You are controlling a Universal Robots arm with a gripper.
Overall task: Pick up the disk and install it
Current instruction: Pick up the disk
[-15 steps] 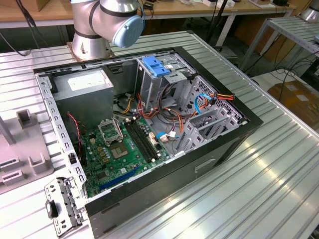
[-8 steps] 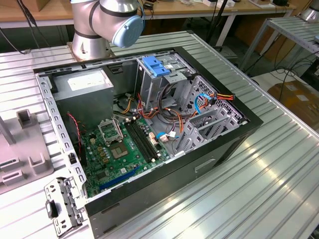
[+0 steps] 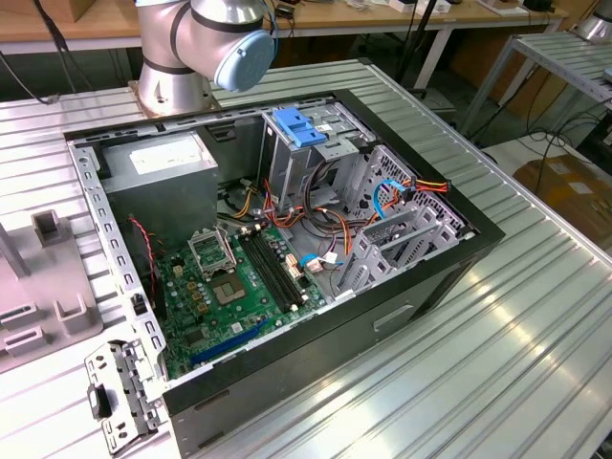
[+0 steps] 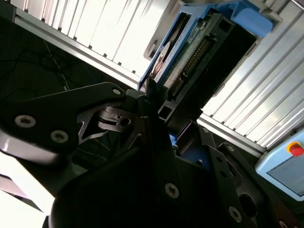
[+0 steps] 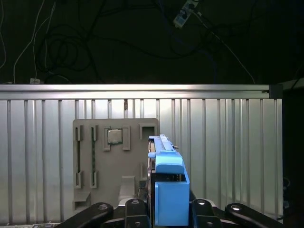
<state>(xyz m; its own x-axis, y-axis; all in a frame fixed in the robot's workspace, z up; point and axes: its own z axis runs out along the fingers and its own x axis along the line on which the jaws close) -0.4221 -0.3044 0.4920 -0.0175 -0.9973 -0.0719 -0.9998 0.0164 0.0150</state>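
The tool [image 5: 168, 211] is pinching the disk [image 5: 167, 185], with its fingers [image 5: 135, 209] pressed against both sides of the blue carrier. The disk is held on edge over the ribbed surface [image 5: 228, 152], near a grey tray [image 5: 104, 166] carrying a chip [image 5: 114, 136]. In the exterior view, an open case [image 3: 430, 277] exposes its motherboard [image 3: 229, 287].

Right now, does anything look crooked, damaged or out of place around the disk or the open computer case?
Nothing stands out. In the first wrist view the disk sits straight in the gripper, by the grey tray. In the exterior view the computer case lies open, its cables loose but inside it.
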